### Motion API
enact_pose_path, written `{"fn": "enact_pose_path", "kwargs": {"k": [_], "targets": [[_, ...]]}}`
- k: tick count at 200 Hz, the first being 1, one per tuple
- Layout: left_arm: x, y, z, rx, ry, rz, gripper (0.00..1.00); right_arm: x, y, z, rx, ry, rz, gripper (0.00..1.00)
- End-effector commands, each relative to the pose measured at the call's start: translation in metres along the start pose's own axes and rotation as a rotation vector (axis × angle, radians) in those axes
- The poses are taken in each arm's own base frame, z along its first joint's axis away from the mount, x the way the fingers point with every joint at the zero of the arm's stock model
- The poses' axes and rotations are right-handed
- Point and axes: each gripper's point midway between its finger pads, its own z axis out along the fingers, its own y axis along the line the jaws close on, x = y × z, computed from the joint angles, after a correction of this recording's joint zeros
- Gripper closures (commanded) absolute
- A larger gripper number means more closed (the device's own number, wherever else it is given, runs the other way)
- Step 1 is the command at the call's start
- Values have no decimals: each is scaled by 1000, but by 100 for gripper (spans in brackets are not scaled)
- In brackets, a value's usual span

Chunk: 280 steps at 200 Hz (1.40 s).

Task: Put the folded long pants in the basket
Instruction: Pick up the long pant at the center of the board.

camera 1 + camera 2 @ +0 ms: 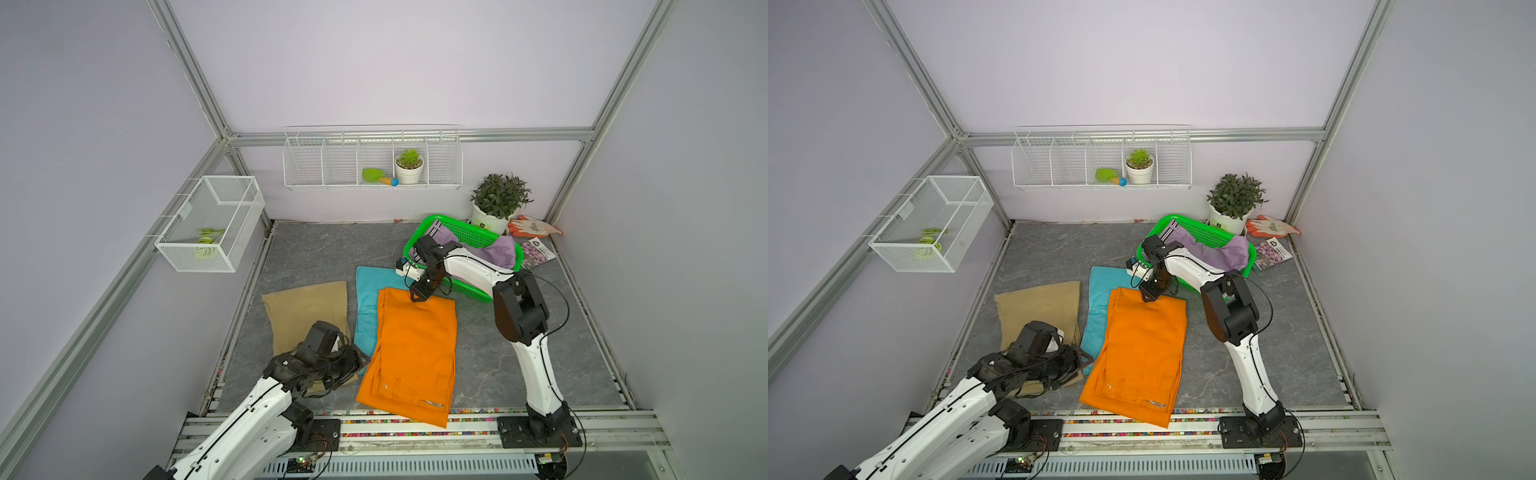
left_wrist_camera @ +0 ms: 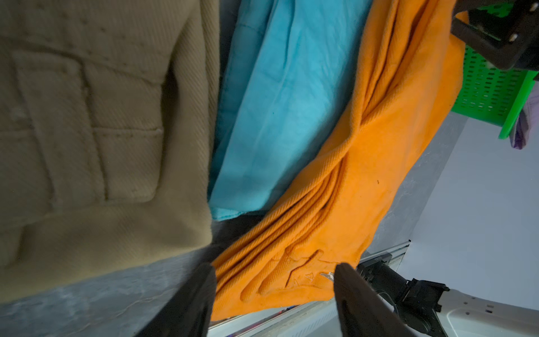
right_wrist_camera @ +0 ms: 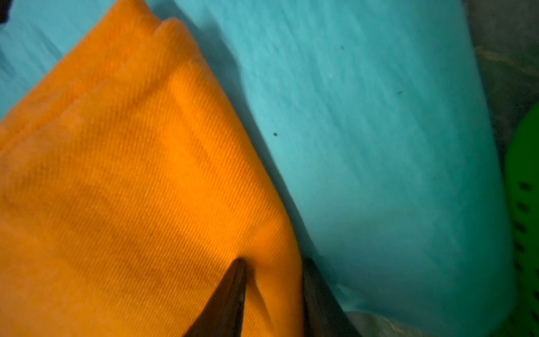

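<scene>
orange trousers (image 1: 411, 353): bright orange, fine diagonal twill
teal trousers (image 1: 368, 307): plain teal blue
tan trousers (image 1: 307, 307): khaki tan, twill weave
lilac trousers (image 1: 498, 251): lilac, black-and-white stripes at one end
basket (image 1: 469, 235): bright green, dotted with small slots
floor (image 1: 316, 253): grey, pale marble veins
walls (image 1: 374, 62): pale lilac
gloves (image 1: 534, 227): orange and pale grey

Lab test cell w/ alu frame (image 1: 519, 134), plain lilac walls (image 1: 374, 62).
</scene>
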Motion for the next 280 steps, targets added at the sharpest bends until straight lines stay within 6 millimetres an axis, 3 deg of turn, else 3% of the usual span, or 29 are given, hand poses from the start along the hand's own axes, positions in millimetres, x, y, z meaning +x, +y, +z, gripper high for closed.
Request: {"fn": "enact_pose_path", "kwargs": {"k": [1, 42, 85, 126, 184, 280], "targets": [[-2, -10, -4, 27, -7, 33, 31, 5, 12, 1, -50, 22, 21, 74], [-3, -13, -5, 40, -12, 31, 31, -21, 12, -40, 18, -94, 35, 100], [-2, -22, -4, 84, 2, 24, 29, -38, -4, -101, 150, -311, 160, 100], [-1, -27, -1, 128, 11, 5, 26, -21, -42, -137, 358, -442, 385, 100], [16, -33, 26, 188, 76, -36, 25, 5, -62, -134, 443, -440, 589, 100], [64, -39, 76, 50, 131, -39, 28, 17, -48, -130, 408, -431, 584, 100]]}}
